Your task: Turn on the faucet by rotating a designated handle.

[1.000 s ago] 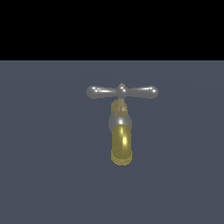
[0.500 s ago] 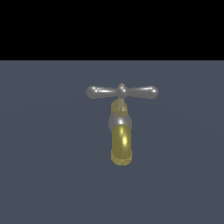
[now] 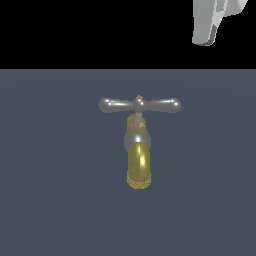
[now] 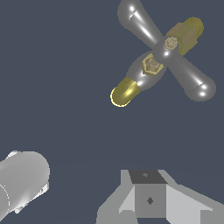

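Faucet (image 3: 138,160) standing at centre frame on grey floor (image 3: 50,200), brass spout pointing down, handle (image 3: 139,105) lying level across its top, our gripper (image 3: 212,22) at upper right corner, well apart, jaw state we cannot tell.

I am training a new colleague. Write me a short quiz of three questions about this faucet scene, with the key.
1. True or false: the white pincer touches the slim silver crossbar handle.
2. The downturned spout of the small faucet is: A) yellow-brass B) red C) black.
3. Fill in: in the exterior view, the pincer is at the upper ____ corner.

Key: 1 false, it is apart; 2 A; 3 right.
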Motion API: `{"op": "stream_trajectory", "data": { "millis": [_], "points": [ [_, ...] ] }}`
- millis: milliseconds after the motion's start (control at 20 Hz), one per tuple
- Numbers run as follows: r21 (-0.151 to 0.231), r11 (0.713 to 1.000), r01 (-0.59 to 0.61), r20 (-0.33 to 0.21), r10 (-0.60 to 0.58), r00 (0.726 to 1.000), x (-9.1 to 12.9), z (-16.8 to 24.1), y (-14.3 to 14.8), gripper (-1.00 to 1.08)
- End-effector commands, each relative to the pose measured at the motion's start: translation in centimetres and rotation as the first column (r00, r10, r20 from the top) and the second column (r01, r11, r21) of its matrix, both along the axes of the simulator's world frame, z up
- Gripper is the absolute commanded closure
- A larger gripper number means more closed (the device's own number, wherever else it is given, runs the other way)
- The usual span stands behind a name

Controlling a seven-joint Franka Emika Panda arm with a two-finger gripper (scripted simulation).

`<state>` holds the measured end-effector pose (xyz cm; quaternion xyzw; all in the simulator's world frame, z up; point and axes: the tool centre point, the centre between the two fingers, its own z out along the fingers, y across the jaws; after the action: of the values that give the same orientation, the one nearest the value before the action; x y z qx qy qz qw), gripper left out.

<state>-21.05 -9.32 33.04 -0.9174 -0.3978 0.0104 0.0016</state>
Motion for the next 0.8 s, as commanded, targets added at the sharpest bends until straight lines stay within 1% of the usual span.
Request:
{"op": "stream_trajectory", "data": {
  "millis": [0, 150, 350, 550, 750],
  "points": [
    [0.0, 0.998, -0.061, 0.002, 0.061, 0.998, 0.6, -1.1, -0.6, 1.08],
    [0.0, 0.991, -0.131, 0.003, 0.131, 0.991, 1.4, -2.5, -1.1, 1.08],
    [0.0, 0.975, -0.221, 0.005, 0.221, 0.975, 2.6, -4.2, -1.8, 1.08],
    [0.0, 0.952, -0.308, 0.007, 0.308, 0.951, 3.7, -5.9, -2.4, 1.08],
    [-0.001, 0.922, -0.388, 0.009, 0.388, 0.922, 4.9, -7.5, -2.8, 1.08]
  ]
}}
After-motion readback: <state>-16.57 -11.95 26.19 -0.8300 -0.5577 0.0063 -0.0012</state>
